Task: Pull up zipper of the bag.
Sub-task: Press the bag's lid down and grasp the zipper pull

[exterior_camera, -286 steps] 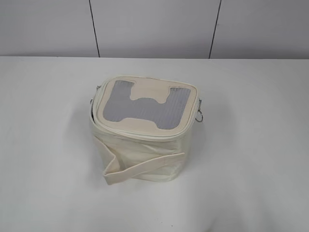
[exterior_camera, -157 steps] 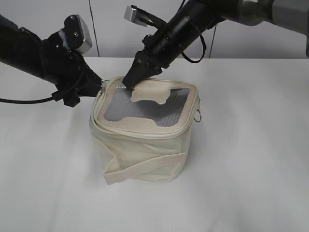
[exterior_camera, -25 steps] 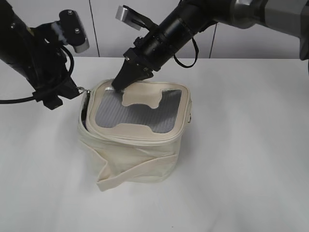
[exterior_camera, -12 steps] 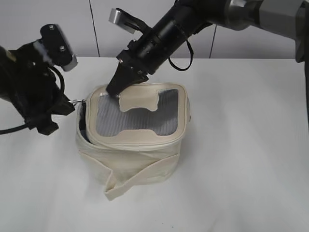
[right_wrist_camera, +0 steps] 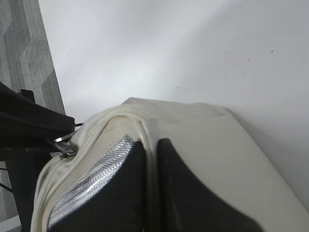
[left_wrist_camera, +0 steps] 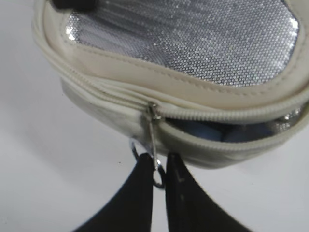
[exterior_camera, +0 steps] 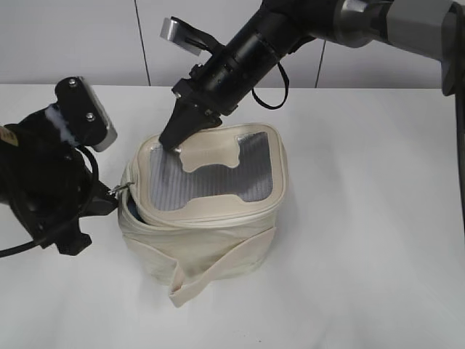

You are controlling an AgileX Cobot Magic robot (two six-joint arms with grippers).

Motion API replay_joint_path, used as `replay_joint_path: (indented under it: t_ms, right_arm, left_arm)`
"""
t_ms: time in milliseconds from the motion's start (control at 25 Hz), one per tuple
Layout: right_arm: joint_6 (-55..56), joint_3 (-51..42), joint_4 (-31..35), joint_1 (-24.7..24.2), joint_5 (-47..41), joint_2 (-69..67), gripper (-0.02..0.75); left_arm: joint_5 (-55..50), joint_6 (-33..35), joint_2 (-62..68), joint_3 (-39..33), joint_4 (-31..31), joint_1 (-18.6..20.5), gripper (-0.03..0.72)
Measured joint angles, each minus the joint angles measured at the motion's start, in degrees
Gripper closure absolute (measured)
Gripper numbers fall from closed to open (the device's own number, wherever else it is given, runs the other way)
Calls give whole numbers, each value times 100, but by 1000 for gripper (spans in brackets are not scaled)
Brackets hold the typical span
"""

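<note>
The cream bag stands mid-table with its silvery lid tilted. The zipper runs round the lid rim; it gapes to the right of the slider in the left wrist view, and dark contents show inside. My left gripper is shut on the slider's ring pull, at the bag's left side. My right gripper is shut on a cream edge of the lid, pressing at its back left corner. The flat strap hangs at the front.
The white table spreads all round the bag. A grey panelled wall stands behind. My left arm's black body sits low at the table's left. A strip of grey floor shows beyond the table edge.
My left gripper has dragged the ring pull toward the front and down the bag's left side. The bag has turned and slid a little. My right gripper stayed on the lid corner.
</note>
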State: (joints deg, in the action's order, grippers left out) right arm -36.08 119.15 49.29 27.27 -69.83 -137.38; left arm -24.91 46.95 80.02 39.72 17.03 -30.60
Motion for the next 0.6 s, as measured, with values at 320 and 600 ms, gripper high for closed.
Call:
replay_joint_path:
  t_ms: [320,600]
  right_arm:
    - [312,0,-35,0,6,0,692]
    - [477,0,8,0,6,0,692]
  left_arm:
    - [-223,-90,-147,-105,414,0,660]
    - [-582,-89,-896,-179,576,0,658]
